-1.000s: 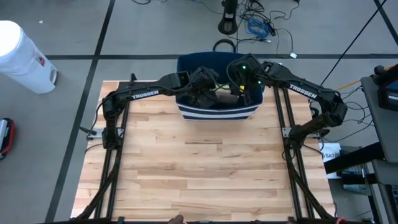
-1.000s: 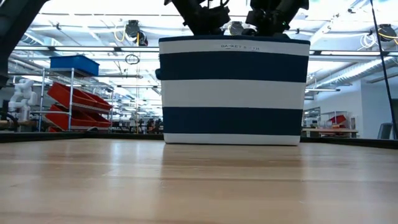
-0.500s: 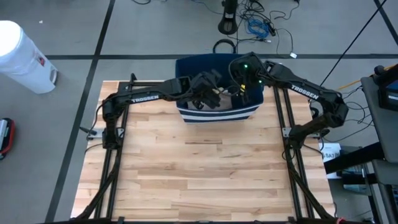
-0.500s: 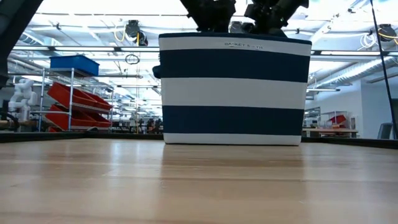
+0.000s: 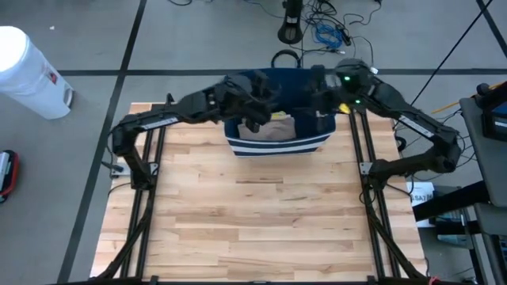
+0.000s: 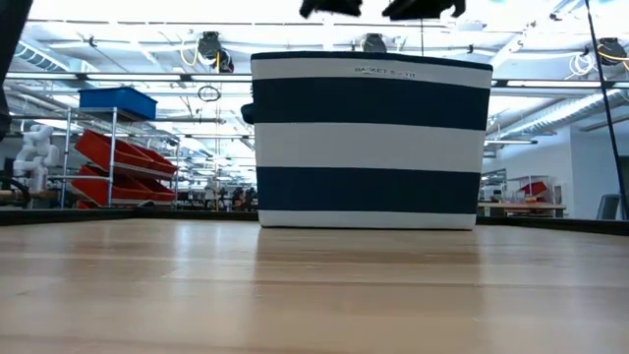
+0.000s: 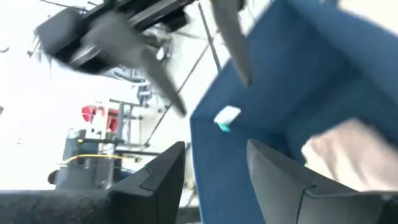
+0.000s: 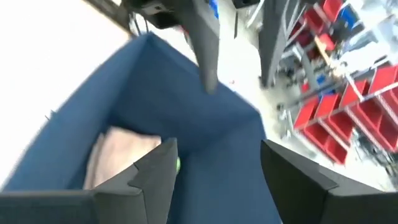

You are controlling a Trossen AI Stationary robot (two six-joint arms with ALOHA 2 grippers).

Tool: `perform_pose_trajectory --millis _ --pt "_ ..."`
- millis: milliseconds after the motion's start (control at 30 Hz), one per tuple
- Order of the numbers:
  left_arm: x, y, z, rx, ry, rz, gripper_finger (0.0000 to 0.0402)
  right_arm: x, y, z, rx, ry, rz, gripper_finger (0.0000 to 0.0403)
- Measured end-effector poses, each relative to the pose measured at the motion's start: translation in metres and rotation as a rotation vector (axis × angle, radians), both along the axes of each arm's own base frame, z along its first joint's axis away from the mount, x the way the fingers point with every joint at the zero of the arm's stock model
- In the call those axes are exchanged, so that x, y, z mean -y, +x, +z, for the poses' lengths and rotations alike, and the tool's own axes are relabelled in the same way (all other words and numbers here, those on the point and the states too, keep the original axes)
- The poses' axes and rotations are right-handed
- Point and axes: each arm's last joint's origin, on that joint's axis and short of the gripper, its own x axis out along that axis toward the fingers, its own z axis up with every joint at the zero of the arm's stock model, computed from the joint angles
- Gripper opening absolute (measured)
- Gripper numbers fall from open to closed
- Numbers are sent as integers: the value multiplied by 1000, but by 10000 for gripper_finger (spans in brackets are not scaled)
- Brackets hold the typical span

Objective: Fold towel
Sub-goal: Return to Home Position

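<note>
Beige folded towels (image 5: pixel 277 128) (soft, light, I'd pinch at a fold) lie in the navy-and-white striped fabric basket (image 6: pixel 369 143); left gripper (image 7: pixel 214 158) and right gripper (image 8: pixel 217 152) hover above, both spread apart and empty.

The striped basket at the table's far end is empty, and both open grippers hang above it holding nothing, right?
Not empty: the high view shows a folded light brown towel lying inside the striped basket. The rest is right: the left gripper and the right gripper hang open above it, holding nothing.

Both arms aloft; left tool (image 5: pixel 255 119) and right tool (image 5: pixel 321 103) with fingers apart.
</note>
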Motion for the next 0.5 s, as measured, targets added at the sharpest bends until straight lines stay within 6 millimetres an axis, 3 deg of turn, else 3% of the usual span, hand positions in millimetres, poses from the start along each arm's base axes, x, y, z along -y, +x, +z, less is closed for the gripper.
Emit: perform_pose_trajectory --millis 300,500 --pt "21 -67 58 201 -227 -73 179 -39 -52 38 188 41 108 216" --pt "33 -114 77 218 -332 -41 179 -66 -93 50 245 70 104 216"
